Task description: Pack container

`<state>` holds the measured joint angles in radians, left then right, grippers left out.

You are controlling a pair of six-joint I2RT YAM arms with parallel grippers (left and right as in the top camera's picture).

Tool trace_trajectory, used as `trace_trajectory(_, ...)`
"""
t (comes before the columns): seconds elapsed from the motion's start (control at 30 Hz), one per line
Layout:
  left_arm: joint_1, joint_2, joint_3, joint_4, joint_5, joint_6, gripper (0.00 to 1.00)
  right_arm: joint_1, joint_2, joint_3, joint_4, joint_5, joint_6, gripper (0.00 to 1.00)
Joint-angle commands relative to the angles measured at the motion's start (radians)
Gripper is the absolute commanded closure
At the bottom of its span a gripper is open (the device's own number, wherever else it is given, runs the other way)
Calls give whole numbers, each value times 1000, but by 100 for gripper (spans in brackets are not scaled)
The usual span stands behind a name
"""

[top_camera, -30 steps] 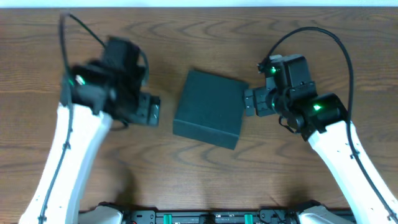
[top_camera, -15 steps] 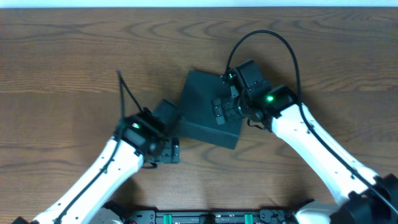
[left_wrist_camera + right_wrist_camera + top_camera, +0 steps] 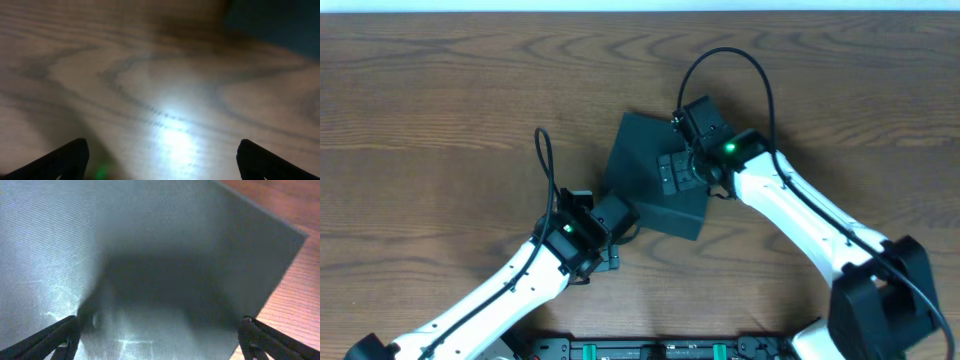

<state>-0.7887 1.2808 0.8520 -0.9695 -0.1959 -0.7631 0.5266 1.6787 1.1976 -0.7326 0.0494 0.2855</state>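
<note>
The container (image 3: 638, 160) is a dark teal-black square box lying shut on the wooden table, turned slightly. My right gripper (image 3: 672, 172) hovers over its lid, jaws wide open. In the right wrist view the lid (image 3: 150, 255) fills the frame between the fingertips, and my right gripper (image 3: 160, 332) holds nothing. My left gripper (image 3: 607, 258) points down at the table beside the box's near-left corner. In the left wrist view my left gripper (image 3: 162, 155) is open over bare wood, with the container (image 3: 280, 20) a dark patch at the top right.
The wooden table (image 3: 440, 120) stretches out on all sides of the box. Black cables (image 3: 720, 60) loop above both arms. A dark rail (image 3: 650, 350) runs along the near edge.
The right gripper came left from beside the box to over its lid. The left arm swung from the far left down to the box's near-left corner. The box stayed put.
</note>
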Motion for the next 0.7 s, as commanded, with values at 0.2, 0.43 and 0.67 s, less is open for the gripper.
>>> trace_trajectory(0.2, -3, -6, -91, 175, -130, -19, 5, 4, 50, 4, 19, 53, 17, 1)
trace_trajectory(0.43, -3, -3, -105, 235, -182, -19, 5, 4, 75, 2, 14, 90, 18, 1)
trace_trajectory(0.67, -3, 14, -106, 280, -200, -19, 5, 4, 95, -16, 4, 129, 42, 1)
